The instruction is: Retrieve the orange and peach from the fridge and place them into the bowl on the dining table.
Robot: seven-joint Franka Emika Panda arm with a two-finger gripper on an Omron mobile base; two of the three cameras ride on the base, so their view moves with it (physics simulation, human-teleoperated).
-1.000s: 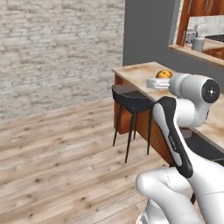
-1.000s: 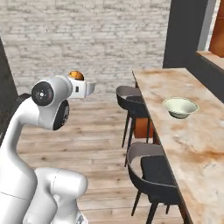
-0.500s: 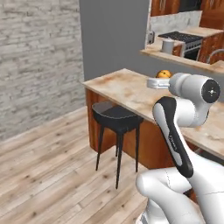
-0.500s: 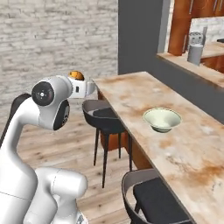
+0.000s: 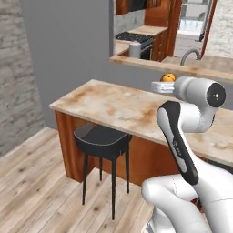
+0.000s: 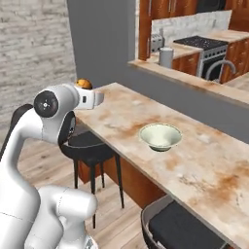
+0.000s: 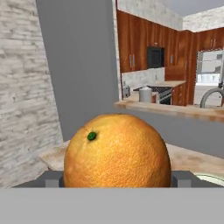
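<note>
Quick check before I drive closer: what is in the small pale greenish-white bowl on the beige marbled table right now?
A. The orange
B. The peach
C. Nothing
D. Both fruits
C: the pale greenish-white bowl on the beige marbled dining table shows a bare inside, while the round orange sits in the two-finger gripper.

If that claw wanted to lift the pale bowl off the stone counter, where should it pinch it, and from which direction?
Probably the flared rim, coming straight down from above. The bowl sits upright and empty on the dining table, open side up, so its thin rim can slip between the two fingers, one inside and one outside. Its walls taper to a narrow base, so a side pinch would likely slide. The claw is occupied with the orange now.
</note>
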